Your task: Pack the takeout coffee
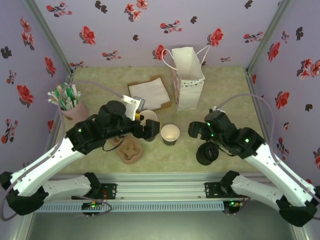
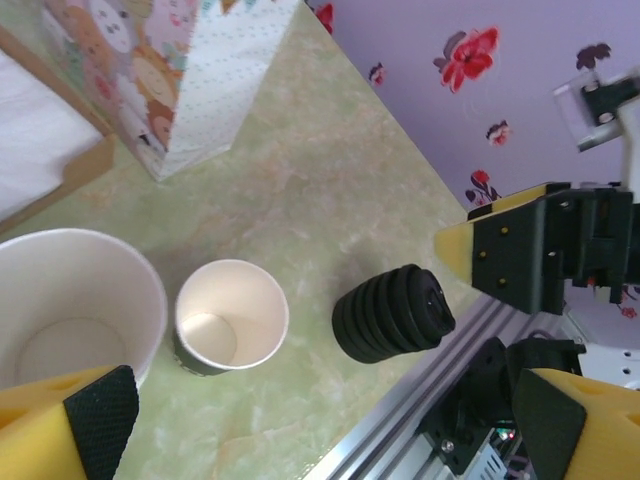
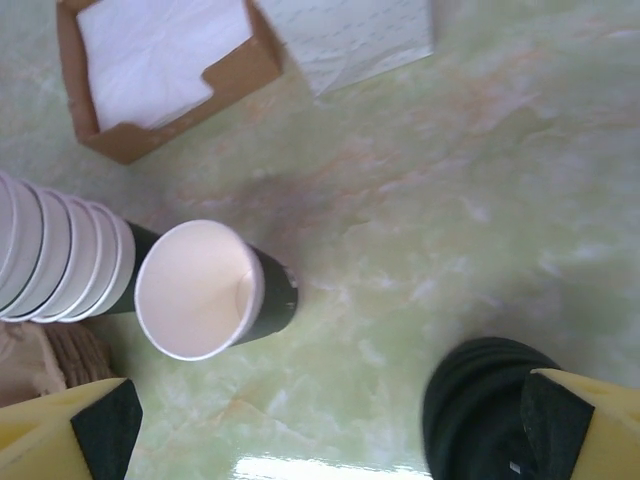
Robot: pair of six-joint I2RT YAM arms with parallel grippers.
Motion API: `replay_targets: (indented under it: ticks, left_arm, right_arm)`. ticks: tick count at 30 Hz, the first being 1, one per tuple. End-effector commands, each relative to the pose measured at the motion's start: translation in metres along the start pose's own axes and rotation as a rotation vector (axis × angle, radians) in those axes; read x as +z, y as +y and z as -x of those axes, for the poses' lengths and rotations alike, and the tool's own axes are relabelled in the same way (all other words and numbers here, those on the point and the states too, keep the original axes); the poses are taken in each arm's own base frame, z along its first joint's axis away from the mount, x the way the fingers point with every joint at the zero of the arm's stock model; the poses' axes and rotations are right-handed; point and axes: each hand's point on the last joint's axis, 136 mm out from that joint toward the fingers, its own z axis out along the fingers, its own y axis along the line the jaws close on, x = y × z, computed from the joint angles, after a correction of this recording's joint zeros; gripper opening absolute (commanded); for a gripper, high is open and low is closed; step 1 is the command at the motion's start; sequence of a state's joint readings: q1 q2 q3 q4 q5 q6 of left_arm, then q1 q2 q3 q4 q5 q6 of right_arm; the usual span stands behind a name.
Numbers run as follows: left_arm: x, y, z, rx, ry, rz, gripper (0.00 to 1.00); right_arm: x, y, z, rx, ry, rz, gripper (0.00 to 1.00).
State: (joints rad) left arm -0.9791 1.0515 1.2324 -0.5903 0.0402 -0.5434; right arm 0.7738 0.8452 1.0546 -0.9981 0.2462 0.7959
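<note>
Your pale green marbled tabletop [image 3: 480, 200] looks smooth and glossy, the small dark-sided paper cup [image 3: 195, 290] is matt inside, and that ribbed stack of black plastic lids [image 2: 390, 312] has a dull sheen.

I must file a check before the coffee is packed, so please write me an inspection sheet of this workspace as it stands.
Surface: green marbled table, no spill seen.
Job's things: single dark cup upright, no lid on it; paper bag standing at the back.
Clutter: black lid stack, cup stack, napkin box, pink holder of sticks, brown cardboard carrier.
Hands: left hand open, empty, over the cups; right hand open, empty, one finger over the lids.
Cables: grey cable on the left arm, another cable on the right, both looping above the table.
Surroundings: floral walls; metal rail at the near edge.
</note>
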Motion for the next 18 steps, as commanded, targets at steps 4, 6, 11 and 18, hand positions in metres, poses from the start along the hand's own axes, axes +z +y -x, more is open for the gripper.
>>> replay_targets:
  ticks: [4,6,11,18]
  left_arm:
    - [0.021,-0.033,0.005,0.100,0.041,-0.025,0.99]
    - [0.030,-0.044,0.005,0.110,0.058,-0.038,0.99]
    - [0.062,-0.062,-0.009,0.137,0.148,-0.036,0.99]
    - [0.094,-0.070,-0.035,0.145,0.227,-0.041,0.99]
  right_arm:
    - [-0.028,-0.073,-0.010,0.141,-0.103,-0.213,0.99]
    - [-0.030,-0.081,-0.016,0.170,-0.112,-0.205,0.99]
    - [-0.039,-0.111,-0.027,0.215,-0.161,-0.253,0.99]
    - [-0.032,-0.120,-0.034,0.242,-0.207,-0.222,0.99]
